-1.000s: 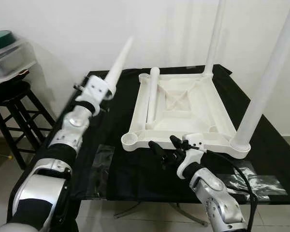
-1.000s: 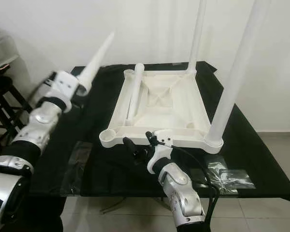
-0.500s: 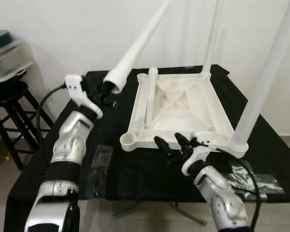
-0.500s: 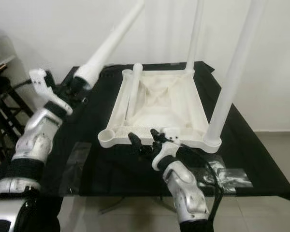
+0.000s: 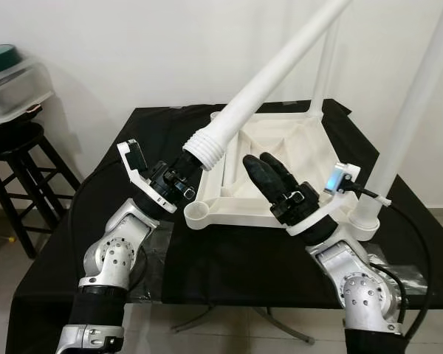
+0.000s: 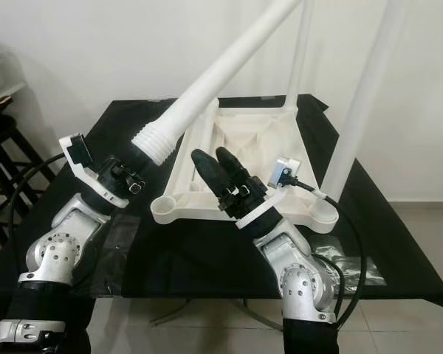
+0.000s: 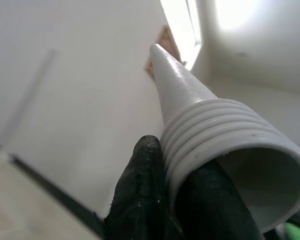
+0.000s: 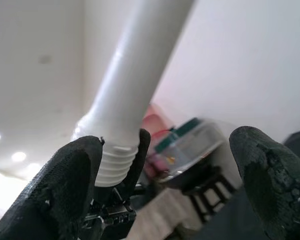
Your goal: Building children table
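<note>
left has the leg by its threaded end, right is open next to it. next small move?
Probably bring the open right gripper onto the white leg above its threads: the left gripper grips it only at the threaded end, and the tabletop's near-left socket stands empty below.

Four table legs (image 5: 266,81), one tabletop (image 5: 280,158), one stool (image 5: 15,158).

- Both eye views look forward and down from the head, sharing the black table (image 5: 229,258).
- Each wrist view looks upward, close along its own fingers.
</note>
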Motion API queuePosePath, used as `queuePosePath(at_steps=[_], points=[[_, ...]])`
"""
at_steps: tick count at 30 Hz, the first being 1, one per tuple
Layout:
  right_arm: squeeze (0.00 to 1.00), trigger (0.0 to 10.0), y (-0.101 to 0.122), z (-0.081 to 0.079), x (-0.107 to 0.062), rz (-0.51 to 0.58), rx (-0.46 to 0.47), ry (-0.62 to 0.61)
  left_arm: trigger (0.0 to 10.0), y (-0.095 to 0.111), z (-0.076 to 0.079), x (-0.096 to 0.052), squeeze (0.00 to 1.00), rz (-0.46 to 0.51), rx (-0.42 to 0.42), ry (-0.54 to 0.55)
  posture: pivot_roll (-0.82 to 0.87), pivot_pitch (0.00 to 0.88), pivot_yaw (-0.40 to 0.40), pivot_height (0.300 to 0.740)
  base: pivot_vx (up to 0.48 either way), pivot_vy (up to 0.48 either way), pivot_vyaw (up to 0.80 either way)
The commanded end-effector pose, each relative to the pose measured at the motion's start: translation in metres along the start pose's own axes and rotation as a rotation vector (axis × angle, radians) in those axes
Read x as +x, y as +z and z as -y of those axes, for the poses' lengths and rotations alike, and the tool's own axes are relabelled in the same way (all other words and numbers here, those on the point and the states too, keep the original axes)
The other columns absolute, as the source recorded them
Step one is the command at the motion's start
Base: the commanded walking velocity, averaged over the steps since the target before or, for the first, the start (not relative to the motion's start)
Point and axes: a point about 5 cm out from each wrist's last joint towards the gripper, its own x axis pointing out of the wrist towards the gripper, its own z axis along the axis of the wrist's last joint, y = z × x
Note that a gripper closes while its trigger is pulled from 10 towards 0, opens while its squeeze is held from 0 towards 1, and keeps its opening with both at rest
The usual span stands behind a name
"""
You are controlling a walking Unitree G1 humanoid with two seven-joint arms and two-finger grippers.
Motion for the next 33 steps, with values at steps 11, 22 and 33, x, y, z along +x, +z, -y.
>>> queuePosePath(at_steps=[11, 22, 33], points=[[0.00, 10.0, 0.002, -0.033, 0.008, -0.020, 0.142, 0.301, 10.0, -0.003, 0.020, -0.010, 0.00, -0.012, -0.119, -0.127, -0.12, 0.000, 0.005, 0.740, 0.000, 0.000, 0.00], [0.00, 10.0, -0.015, -0.038, 0.014, -0.042, 0.261, 0.362, 10.0, -0.013, 0.028, -0.013, 0.00, -0.054, -0.172, -0.159, -0.09, 0.000, -0.005, 0.740, 0.000, 0.000, 0.00], [0.00, 10.0, -0.014, -0.043, 0.020, -0.015, 0.316, 0.442, 10.0, -0.026, 0.038, -0.016, 0.00, -0.104, -0.224, -0.205, -0.09, 0.000, -0.007, 0.740, 0.000, 0.000, 0.00]])
